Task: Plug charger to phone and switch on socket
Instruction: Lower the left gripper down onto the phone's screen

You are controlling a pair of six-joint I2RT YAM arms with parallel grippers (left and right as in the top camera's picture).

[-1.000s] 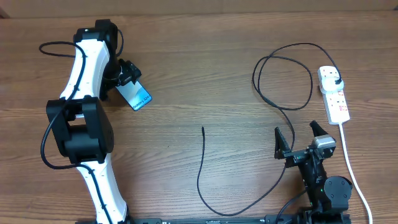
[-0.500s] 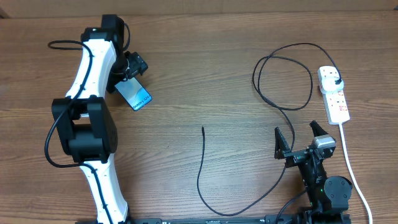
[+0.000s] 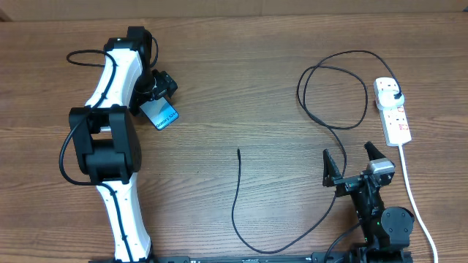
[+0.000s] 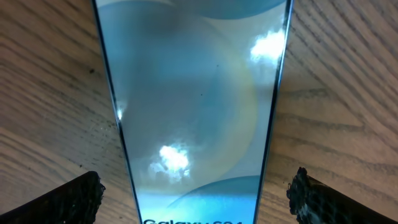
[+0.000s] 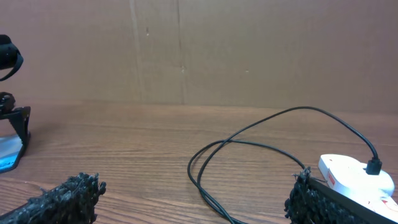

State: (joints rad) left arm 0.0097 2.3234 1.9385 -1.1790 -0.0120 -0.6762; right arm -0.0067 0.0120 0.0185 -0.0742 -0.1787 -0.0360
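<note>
The phone (image 3: 162, 115) lies flat on the wooden table at the left, its light-blue screen up. My left gripper (image 3: 156, 95) hovers over it, open. In the left wrist view the phone (image 4: 196, 112) fills the middle, and the two fingers of the left gripper (image 4: 199, 199) stand clear of its edges. The charger (image 3: 235, 197) is a thin black cable; its free tip lies mid-table and its plug head (image 3: 395, 96) sits in the socket (image 3: 393, 113) at the right. My right gripper (image 3: 349, 164) is open and empty near the front, left of the socket.
The socket's white cord (image 3: 415, 201) runs to the front edge past my right arm. The black cable loops widely (image 5: 249, 146) ahead of the right gripper (image 5: 196, 199). A cardboard wall (image 5: 186, 50) stands behind the table.
My left arm has shifted rightward, its wrist settling over the phone. The phone, cable and right arm have not moved.
</note>
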